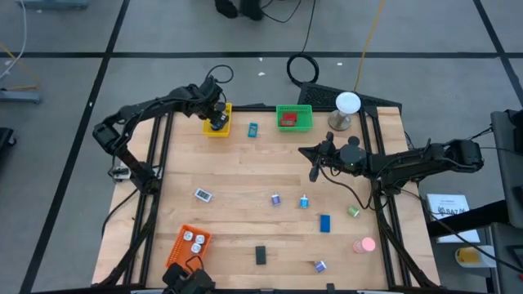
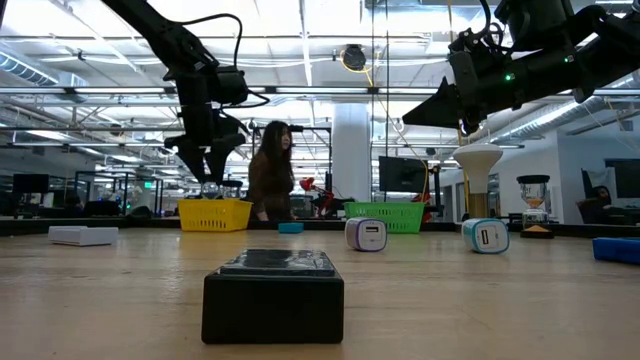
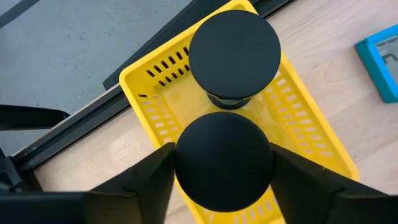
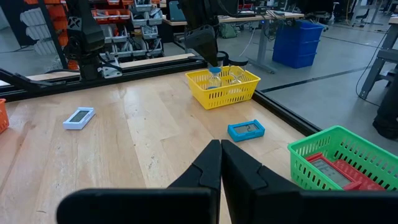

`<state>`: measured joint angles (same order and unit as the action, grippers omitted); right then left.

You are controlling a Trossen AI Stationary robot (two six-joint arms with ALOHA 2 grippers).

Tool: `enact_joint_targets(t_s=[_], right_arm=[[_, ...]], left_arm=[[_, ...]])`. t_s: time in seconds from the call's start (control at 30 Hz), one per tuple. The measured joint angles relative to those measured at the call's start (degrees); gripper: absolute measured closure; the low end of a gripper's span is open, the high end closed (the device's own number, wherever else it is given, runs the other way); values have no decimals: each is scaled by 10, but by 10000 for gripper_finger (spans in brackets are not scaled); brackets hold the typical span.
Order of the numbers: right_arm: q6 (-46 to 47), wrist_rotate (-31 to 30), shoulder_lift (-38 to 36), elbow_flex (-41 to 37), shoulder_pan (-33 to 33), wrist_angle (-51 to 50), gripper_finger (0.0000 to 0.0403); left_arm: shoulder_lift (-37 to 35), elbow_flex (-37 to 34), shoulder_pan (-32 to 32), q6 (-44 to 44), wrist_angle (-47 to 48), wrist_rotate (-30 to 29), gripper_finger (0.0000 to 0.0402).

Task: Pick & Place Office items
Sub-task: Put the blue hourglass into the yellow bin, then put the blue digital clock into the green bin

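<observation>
My left gripper hangs over the yellow basket at the table's far left, part open around a black disc. A second black disc stands inside that basket. My right gripper hovers shut above the table's right middle, touching nothing. Lying on the wood are a cyan flat piece, a white flat piece, two small USB chargers, a blue block, a green clip, a pink round piece, a black block and a purple clip. My left gripper is around the black disc's round rim, one finger on each side. The fingers come from above, pointing down. The disc faces up over the yellow basket, nearer the camera than the disc standing in the basket. Whether anything under it touches the basket floor is hidden.
A green basket at the far edge holds a red block. An orange basket at the near left holds white bits. A white funnel-shaped top on a grey stand is at the far right. A person stands beyond the table.
</observation>
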<state>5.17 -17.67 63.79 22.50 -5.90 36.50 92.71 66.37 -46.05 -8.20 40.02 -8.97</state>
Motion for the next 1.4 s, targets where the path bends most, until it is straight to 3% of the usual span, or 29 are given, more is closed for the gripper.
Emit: enact_joint_targets(t_s=[0.23, 0.53, 0.77, 0.9, 1.0, 1.2, 1.4], right_arm=[[0, 0, 0, 0, 0, 0, 401], [0, 0, 0, 0, 0, 0, 401], [-3, 0, 0, 0, 0, 0, 401], [-3, 0, 0, 0, 0, 0, 401], [-3, 0, 0, 0, 0, 0, 401], [-3, 0, 0, 0, 0, 0, 401], [-3, -1, 0, 0, 0, 1, 401]], left_arm=[[0, 0, 1, 6, 0, -24, 70], [-2, 15, 1, 19, 9, -48, 81], [-47, 54, 7, 38, 51, -48, 123], [-106, 39, 36, 80, 56, -47, 171], [-171, -22, 74, 104, -23, -32, 221], [-303, -194, 141, 120, -277, 84, 318], [-352, -271, 175, 74, -368, 152, 377]])
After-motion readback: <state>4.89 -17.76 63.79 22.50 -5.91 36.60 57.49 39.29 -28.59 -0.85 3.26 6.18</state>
